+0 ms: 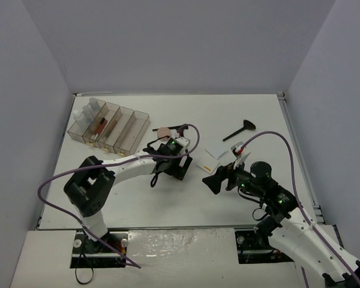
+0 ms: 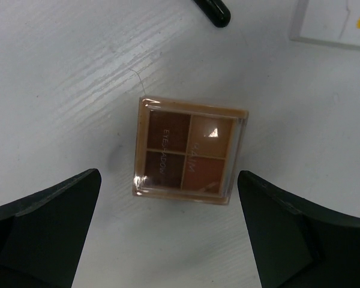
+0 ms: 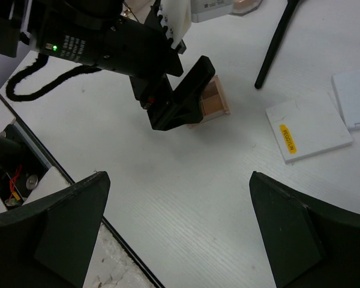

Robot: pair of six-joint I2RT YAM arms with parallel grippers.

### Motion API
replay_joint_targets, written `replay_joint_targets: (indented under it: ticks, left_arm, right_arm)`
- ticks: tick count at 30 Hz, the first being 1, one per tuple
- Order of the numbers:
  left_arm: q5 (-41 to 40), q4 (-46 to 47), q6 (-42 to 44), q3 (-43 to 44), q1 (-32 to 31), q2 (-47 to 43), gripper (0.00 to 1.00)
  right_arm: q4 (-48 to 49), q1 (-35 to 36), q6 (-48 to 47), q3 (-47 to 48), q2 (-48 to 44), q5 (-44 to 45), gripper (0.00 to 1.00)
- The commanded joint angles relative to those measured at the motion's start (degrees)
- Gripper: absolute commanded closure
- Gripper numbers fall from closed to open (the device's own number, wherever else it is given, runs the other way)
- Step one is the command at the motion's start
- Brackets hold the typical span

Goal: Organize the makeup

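You are working in a robotics lab cell, not a home or a shop. Plain grey panels wall in the white table beyond and to either side of your left gripper and right gripper. Back from the grippers, the left arm and right arm stand bolted to a bare base plate, with purple cables looping loose. Ahead-left of the right gripper, a green status light glows on exposed black housing.

black-and-white arms, purple cables, matte black fingers
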Motion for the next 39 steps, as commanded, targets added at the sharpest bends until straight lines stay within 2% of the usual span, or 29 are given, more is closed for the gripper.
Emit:
replay_joint_targets:
  ticks: [1, 7, 10, 16, 19, 23, 28, 30, 34, 39]
  left_arm:
    - [-2.3, 2.2, 0.0, 5.5, -0.2, 2.2, 0.03]
    - [-2.4, 0.3, -0.1, 8.3, -2.7, 5.7, 0.03]
    - [-2.0, -1.1, -1.4, 8.6, -3.2, 6.8, 0.07]
    - [-0.4, 0.0, -2.5, 6.3, -3.2, 5.0, 0.26]
    - [-1.6, -2.5, -1.1, 7.2, -3.2, 3.7, 0.46]
    - [-3.9, -5.4, 0.2, 8.9, -2.5, 0.7, 0.64]
    - [-5.9, -8.5, 2.3, 10.8, -0.3, -5.2, 0.66]
    - [-7.3, -10.4, 4.1, 11.9, 2.1, -7.9, 0.66]
    - [-9.6, -12.9, 9.4, 14.0, 11.2, -11.9, 0.65]
    - [-12.6, -13.4, 15.6, 18.9, 23.8, -9.4, 0.65]
  right_arm:
    - [1.3, 0.1, 0.0, 2.2, -0.8, 0.5, 0.00]
    - [1.0, 0.1, -0.1, 2.3, -0.7, 0.9, 0.00]
    - [1.0, 0.1, -0.2, 2.3, -0.6, 0.9, 0.00]
    - [1.0, 0.1, -0.7, 2.7, 0.1, 0.9, 0.00]
    - [1.0, 0.1, -0.6, 2.5, 0.1, 0.9, 0.00]
    - [1.0, 0.1, -0.5, 2.4, -0.2, 0.8, 0.00]
    - [1.0, 0.1, -0.4, 2.5, -0.8, 1.0, 0.00]
    - [0.9, 0.1, -0.6, 2.5, -0.8, 1.1, 0.00]
    - [1.0, 0.1, -0.9, 2.4, -0.2, 1.0, 0.00]
    - [1.1, 0.1, -1.6, 2.4, 1.3, 1.4, 0.00]
